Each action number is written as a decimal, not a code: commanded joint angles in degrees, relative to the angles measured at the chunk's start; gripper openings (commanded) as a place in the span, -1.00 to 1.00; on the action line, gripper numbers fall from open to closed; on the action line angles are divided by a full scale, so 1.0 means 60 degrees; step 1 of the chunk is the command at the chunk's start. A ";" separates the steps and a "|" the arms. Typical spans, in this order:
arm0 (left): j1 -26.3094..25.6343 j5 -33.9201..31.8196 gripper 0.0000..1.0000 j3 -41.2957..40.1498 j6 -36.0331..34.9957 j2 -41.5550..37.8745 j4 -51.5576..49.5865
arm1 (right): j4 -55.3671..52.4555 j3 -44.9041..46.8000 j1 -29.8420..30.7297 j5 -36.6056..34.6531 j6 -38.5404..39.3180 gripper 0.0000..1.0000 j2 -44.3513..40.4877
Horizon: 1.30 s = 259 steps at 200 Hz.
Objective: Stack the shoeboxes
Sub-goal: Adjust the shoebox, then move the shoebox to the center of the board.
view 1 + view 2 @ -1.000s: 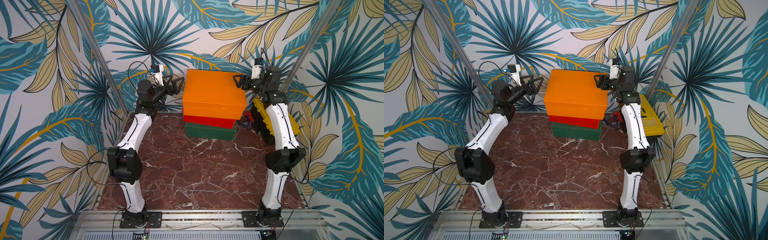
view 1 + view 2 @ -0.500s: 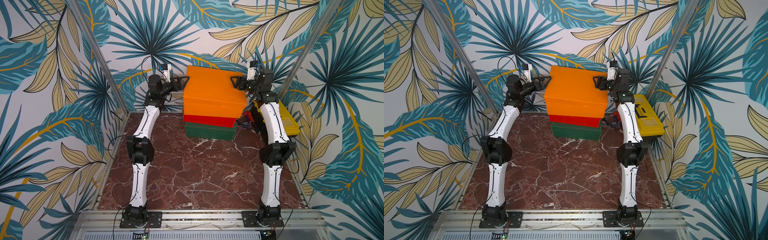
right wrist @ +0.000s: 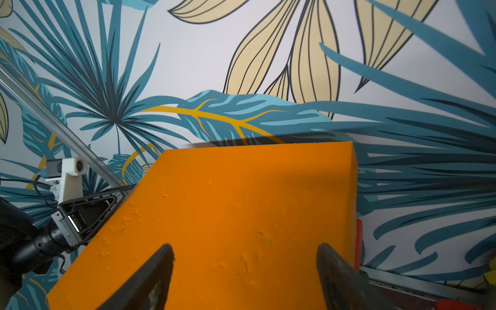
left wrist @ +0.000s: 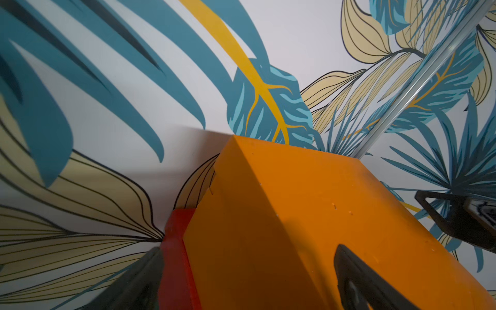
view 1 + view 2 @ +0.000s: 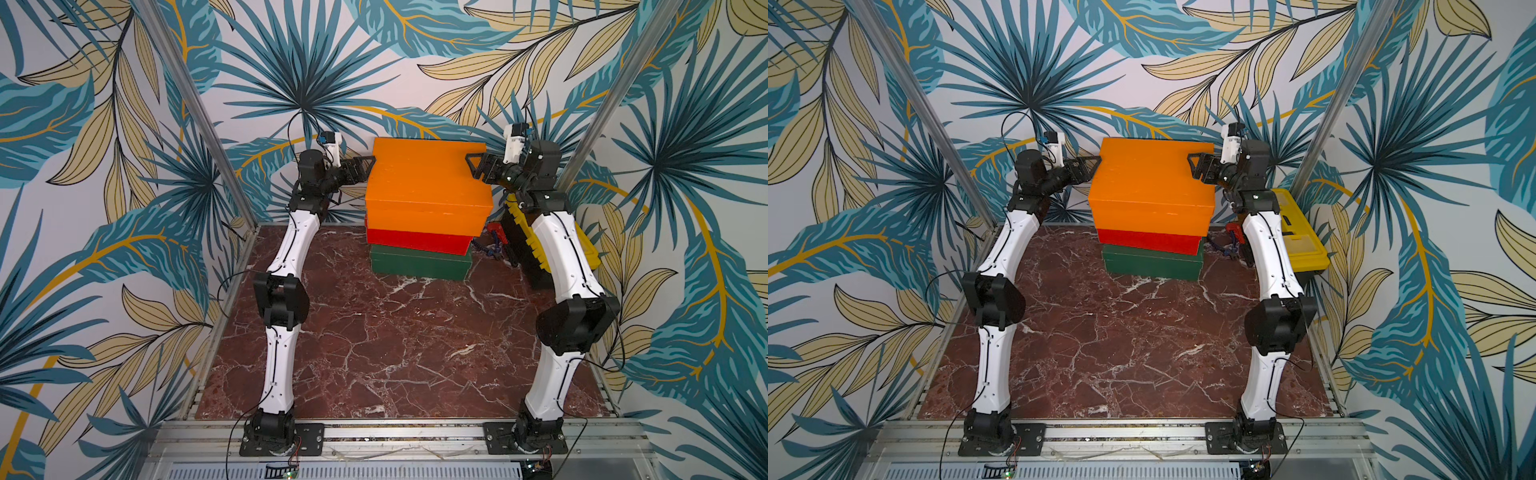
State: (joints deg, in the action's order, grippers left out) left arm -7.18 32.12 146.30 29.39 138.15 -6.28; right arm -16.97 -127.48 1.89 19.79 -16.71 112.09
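At the left end, the left claw (image 5: 365, 165) gapes empty. Matte orange lidded shoebox (image 5: 428, 183) tops red shoebox (image 5: 415, 242) and dark green shoebox (image 5: 419, 266) on the marble tabletop (image 5: 395, 332); the right claw (image 5: 472, 166) gapes over its lid. Likely light, stiff: squeeze opposite ends.

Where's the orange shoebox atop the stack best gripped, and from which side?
Likely by the short ends of the orange shoebox, left end effector and right end effector pressing inward from opposite sides: it looks too broad for one, with both ends free.
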 commanded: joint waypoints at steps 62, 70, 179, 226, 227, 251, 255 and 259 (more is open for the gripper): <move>0.0025 0.0211 0.99 0.0597 -0.0269 -0.0729 -0.0676 | -0.0022 0.1616 -0.0506 -0.0849 -0.0987 0.63 -0.0890; 0.0025 0.0294 0.99 0.0403 -0.0269 -0.0992 -0.0667 | 0.0146 0.1918 -0.0515 -0.0808 -0.0958 0.64 -0.1130; 0.0914 -0.0269 1.00 -0.8725 -0.0930 -0.6698 0.3681 | 0.2737 0.6865 -0.0926 -0.1503 -0.1305 0.71 -0.5045; 0.2346 -0.0235 1.00 -1.0535 0.2139 -0.5475 0.5090 | 0.3605 0.9436 -0.2259 -0.1504 -0.3249 0.62 -0.5595; 0.2365 -0.0238 0.99 -1.0538 0.2195 -0.5446 0.5090 | 0.3620 0.9460 -0.2254 -0.1478 -0.3257 0.61 -0.5569; 0.2546 -0.0092 1.00 -1.0546 0.3568 -0.4025 0.5210 | 0.3830 0.9763 -0.2263 -0.0785 -0.3726 0.49 -0.4477; 0.2550 -0.0036 0.98 -1.0486 0.3729 -0.3777 0.5221 | 0.3793 0.9755 -0.2263 -0.0693 -0.3811 0.47 -0.4273; 0.2531 0.0035 0.97 -1.0437 0.3874 -0.3556 0.5222 | 0.3768 0.9752 -0.2263 -0.0625 -0.3868 0.45 -0.4067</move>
State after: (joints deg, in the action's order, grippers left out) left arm 7.94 31.11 85.19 42.41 110.02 22.59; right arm 4.75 -71.31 -11.88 12.49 -34.85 80.84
